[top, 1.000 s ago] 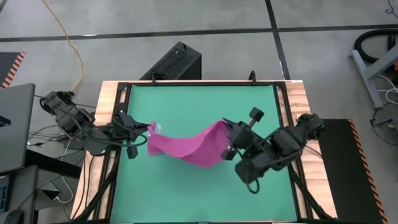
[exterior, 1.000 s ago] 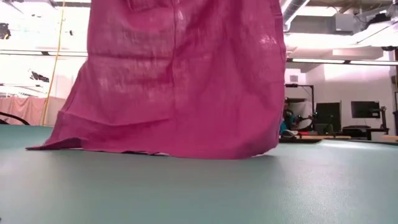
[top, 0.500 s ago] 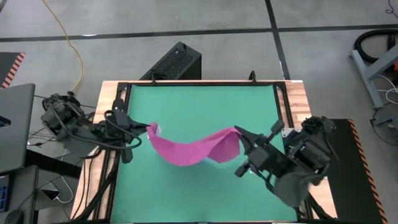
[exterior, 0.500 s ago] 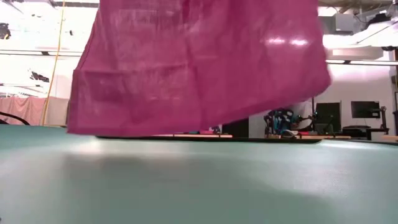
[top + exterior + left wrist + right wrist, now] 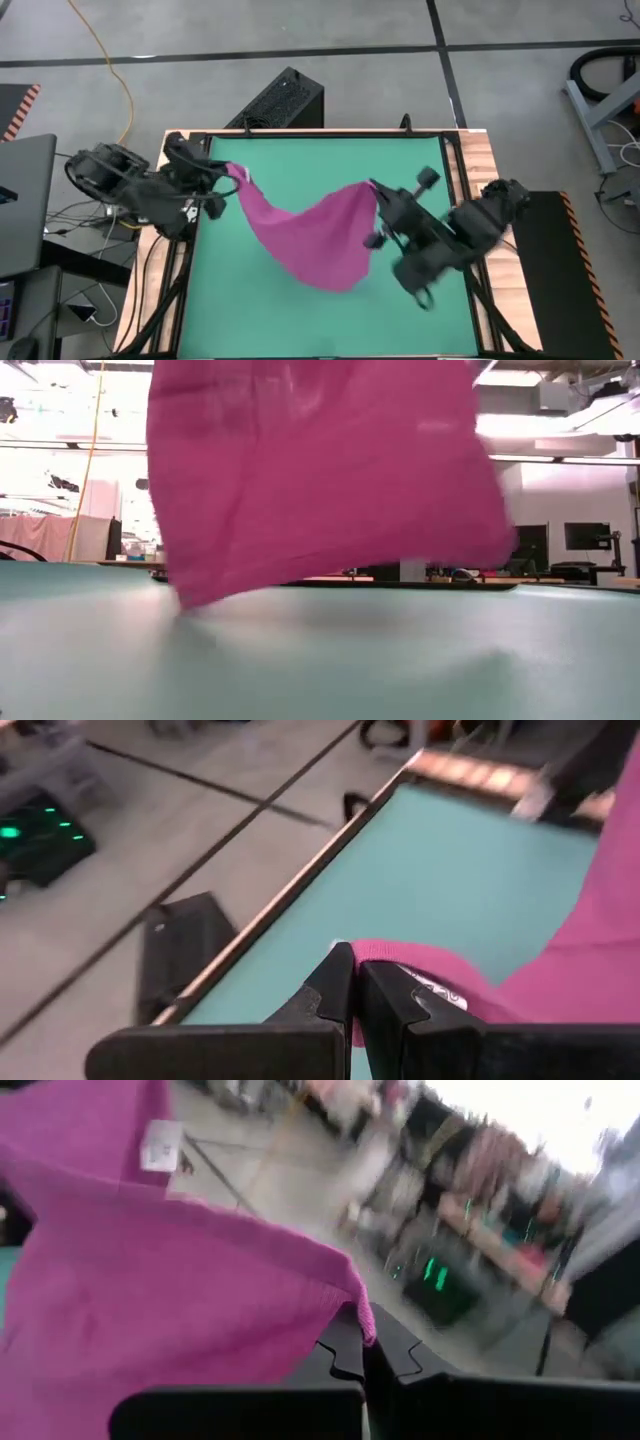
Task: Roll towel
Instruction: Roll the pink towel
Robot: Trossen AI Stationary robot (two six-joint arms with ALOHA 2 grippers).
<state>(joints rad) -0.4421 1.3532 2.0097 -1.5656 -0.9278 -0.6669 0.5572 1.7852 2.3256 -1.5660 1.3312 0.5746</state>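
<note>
Towel (image 5: 315,235) slung above the bench (image 5: 320,160) between 2 pincers: left pincer (image 5: 228,172) at the bench's left rear on 1 corner, right pincer (image 5: 378,198) right of centre on another; sagging middle nearest the front.

The towel (image 5: 315,238) is soft magenta cloth with a fine woven grain and a matt, slightly fuzzy face; it drapes in loose folds. A small white tag (image 5: 160,1146) of smooth fabric or paper sits at one edge. The table (image 5: 330,165) has a matt green top, smooth and even, like a rubbery mat, taking only a dull sheen in the low view. Its border (image 5: 482,160) is pale wood with visible grain, framed by dark matt metal rails. Both the left gripper (image 5: 355,985) and the right gripper (image 5: 365,1350) have fingers of dark, smooth, matt plastic.
</note>
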